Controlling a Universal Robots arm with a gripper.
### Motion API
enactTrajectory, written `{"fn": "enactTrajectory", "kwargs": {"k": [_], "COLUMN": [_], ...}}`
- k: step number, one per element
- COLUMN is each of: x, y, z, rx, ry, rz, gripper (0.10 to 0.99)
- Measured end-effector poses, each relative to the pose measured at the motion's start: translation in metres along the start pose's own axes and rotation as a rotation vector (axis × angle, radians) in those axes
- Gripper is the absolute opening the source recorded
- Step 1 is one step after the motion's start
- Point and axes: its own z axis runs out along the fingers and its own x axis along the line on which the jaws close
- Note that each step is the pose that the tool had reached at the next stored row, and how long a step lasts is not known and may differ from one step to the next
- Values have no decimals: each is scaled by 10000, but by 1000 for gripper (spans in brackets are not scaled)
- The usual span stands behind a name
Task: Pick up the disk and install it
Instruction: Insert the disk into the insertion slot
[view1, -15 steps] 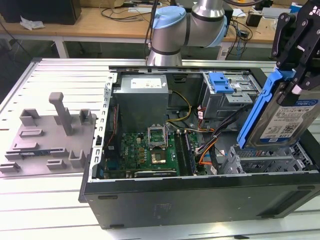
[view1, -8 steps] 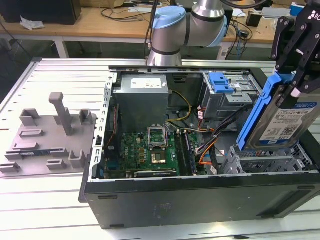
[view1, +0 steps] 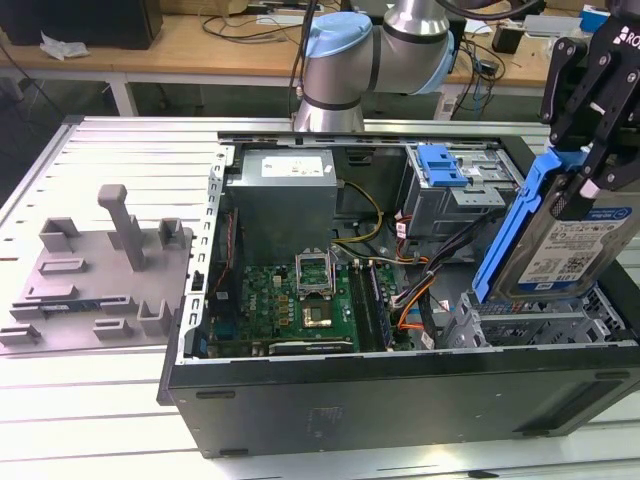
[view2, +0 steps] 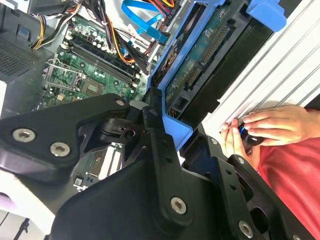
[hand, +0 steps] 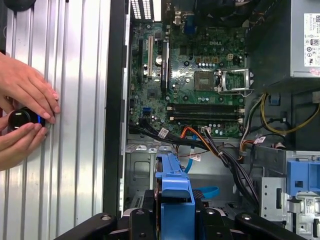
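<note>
Disk (view1: 572, 250) lifted but not yet seated: the pincer (view1: 590, 185) is clenched on its upper end, holding it over the drive cage (view1: 540, 325) at the exterior view's right of the open computer case (view1: 400, 395). I judge this the carry-to-bay step. Seating calls for squaring the blue frame with the cage rails. The disk's long axis stands steep, leaning slightly, with the label towards the exterior camera.

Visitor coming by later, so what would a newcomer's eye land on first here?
The blue-framed disk stands out, gripped on edge by the black end effector over the open computer case, at the exterior view's right. In the first wrist view, a person's hands rest around a small black knob on the ribbed metal table.
</note>
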Motion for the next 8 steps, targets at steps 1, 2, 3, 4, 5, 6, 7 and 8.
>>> {"fn": "enactTrajectory", "kwargs": {"k": [1, 2, 3, 4, 5, 6, 7, 8], "x": [0, 1, 1, 3, 4, 4, 4, 3], "y": [0, -1, -2, -2, -3, -3, -4, -4], "z": [3, 8, 12, 15, 19, 24, 31, 39], "rx": [0, 0, 0, 0, 0, 0, 0, 0], "ry": [1, 0, 0, 1, 0, -1, 0, 0], "rz": [0, 0, -1, 0, 0, 0, 0, 0], "gripper": [369, 369, 369, 369, 369, 369, 369, 369]}}
